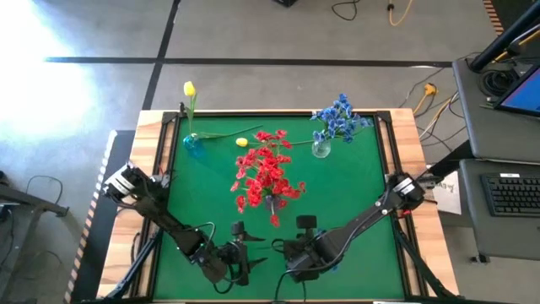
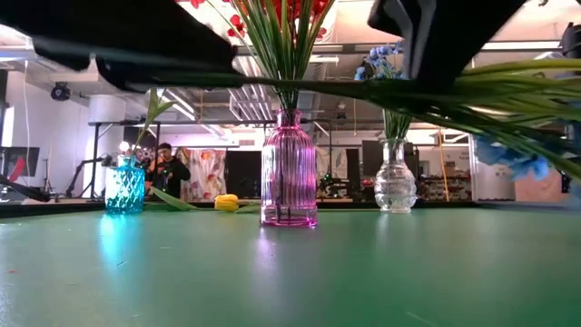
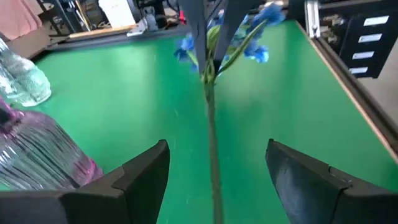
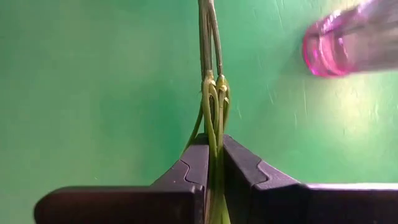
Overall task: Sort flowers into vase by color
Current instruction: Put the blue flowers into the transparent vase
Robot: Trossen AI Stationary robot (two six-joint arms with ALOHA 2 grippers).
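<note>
Grippers, two, stood at the table's near edge, close together. Right gripper (image 4: pixel 214 180): fingers clenched on the green stem of a blue flower sprig (image 3: pixel 249 37), held clear of the green mat (image 1: pixel 354 194); in the right wrist view the stem (image 4: pixel 213 112) ran out from between the dark fingers across the mat. Left gripper (image 3: pixel 214 180): fingers spread wide, one on each side of that same stem, touching it on neither side as far as the left wrist view showed; the sprig's blue blossoms lay beyond, near the right arm.

Pink ribbed glass vase (image 2: pixel 289 173): mid-table, upright, holding a full bunch of red flowers (image 1: pixel 268 173).

Loose yellow bud (image 1: pixel 242 142): lying flat on the mat behind the pink vase, its thin stem reaching toward the clear vase.

Teal glass vase (image 2: pixel 124 189): far left part of the mat, upright, holding one yellow flower (image 1: pixel 189 89) on a long stem.

Clear glass vase (image 2: pixel 396 182): far right part of the mat, upright, holding a cluster of blue flowers (image 1: pixel 339 118).

Person (image 2: pixel 166 168): in the room well beyond the table, seen in the low view behind the teal vase.
</note>
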